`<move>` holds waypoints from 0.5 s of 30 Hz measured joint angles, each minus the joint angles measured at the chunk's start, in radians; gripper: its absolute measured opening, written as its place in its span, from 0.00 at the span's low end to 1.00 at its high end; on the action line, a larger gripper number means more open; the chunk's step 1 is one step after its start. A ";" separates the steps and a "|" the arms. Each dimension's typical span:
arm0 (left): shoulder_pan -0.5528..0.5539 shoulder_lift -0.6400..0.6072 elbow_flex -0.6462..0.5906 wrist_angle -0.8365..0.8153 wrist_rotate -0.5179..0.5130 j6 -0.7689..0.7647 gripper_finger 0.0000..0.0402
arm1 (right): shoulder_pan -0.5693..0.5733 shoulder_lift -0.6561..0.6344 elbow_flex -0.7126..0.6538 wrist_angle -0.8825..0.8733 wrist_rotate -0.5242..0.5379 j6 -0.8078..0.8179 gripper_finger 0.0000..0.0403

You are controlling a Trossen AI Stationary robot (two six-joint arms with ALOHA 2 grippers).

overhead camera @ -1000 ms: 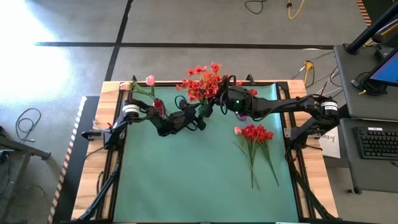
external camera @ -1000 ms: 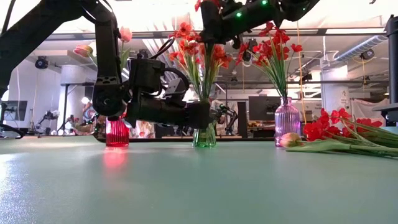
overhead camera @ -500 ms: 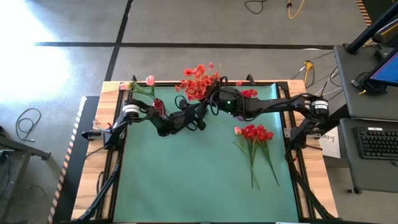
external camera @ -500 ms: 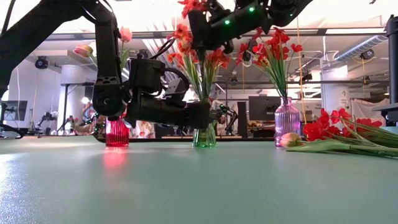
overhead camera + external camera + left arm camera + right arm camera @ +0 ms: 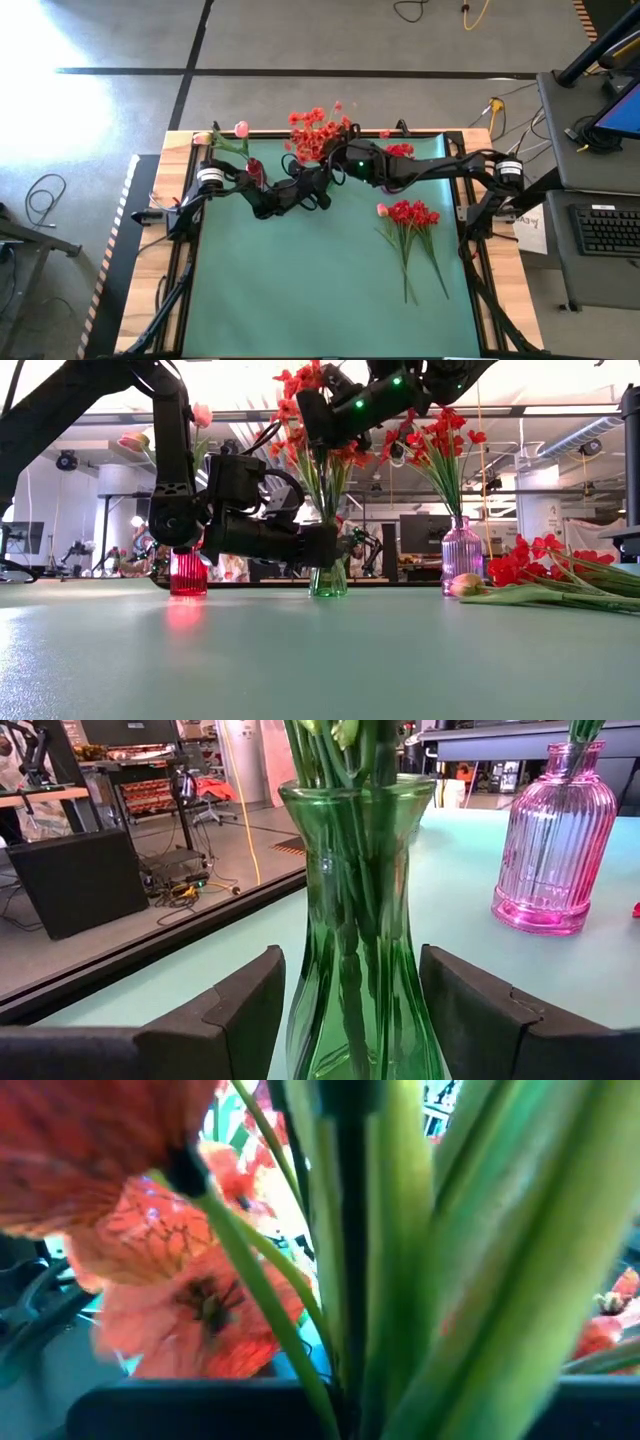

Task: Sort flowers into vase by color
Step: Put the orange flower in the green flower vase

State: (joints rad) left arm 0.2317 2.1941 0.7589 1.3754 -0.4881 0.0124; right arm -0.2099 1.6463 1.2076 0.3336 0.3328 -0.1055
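The left gripper (image 5: 322,546) sits low at the far middle of the table, its fingers (image 5: 235,1010) part-open around the green vase (image 5: 362,920), one on each side; I can't tell if they press the glass. The right gripper (image 5: 312,415) hangs above, clamped on the stems of the orange-red flowers (image 5: 300,390) standing in that vase; a pink vase (image 5: 462,555) of red flowers (image 5: 440,430) stands to the right, a red vase (image 5: 188,572) to the left, and loose red flowers (image 5: 412,215) lie right.
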 joint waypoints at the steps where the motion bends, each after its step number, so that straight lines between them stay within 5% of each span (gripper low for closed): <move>1: 0.000 0.000 0.000 0.000 0.000 0.000 0.52 | -0.001 0.000 0.000 -0.002 0.000 0.000 0.03; 15: 0.000 0.000 0.000 -0.002 0.000 0.000 0.52 | -0.013 0.000 -0.031 -0.043 0.008 0.026 0.03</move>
State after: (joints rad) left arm 0.2317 2.1941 0.7589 1.3735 -0.4884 0.0124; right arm -0.2234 1.6459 1.1762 0.2902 0.3408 -0.0795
